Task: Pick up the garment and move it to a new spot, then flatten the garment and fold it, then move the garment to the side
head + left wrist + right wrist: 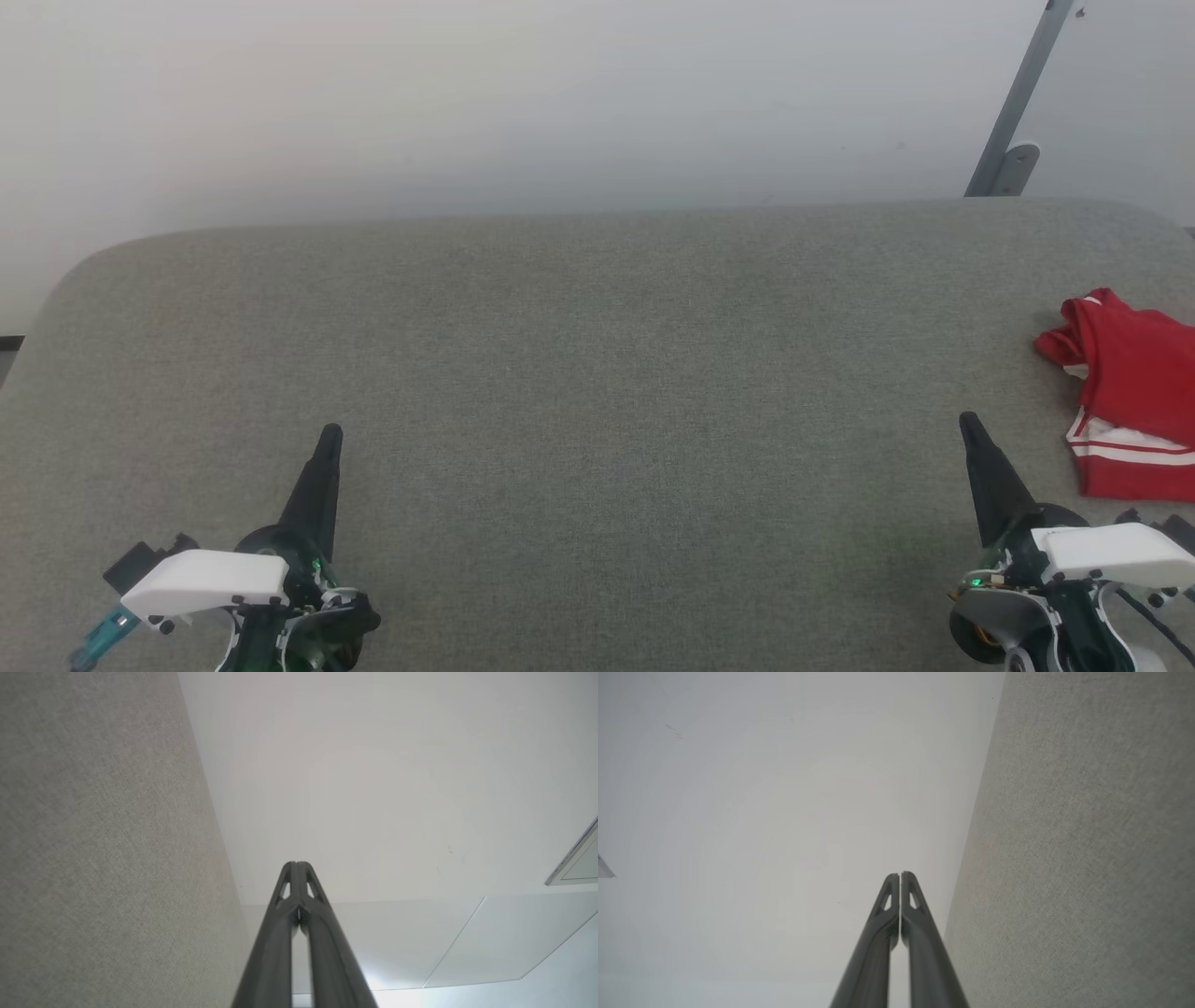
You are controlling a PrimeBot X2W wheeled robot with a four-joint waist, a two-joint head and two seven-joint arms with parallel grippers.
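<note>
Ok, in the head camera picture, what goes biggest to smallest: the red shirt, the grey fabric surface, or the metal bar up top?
1. grey fabric surface
2. red shirt, though the picture's edge cuts it off
3. metal bar, thin and farther away, so its real size is unsure

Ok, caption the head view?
Left gripper and right gripper shut, empty; red garment folded at the grey surface's right edge.

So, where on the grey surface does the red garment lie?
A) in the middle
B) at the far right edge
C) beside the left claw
B: the garment lies at the right edge of the grey surface, near the right claw.
</note>
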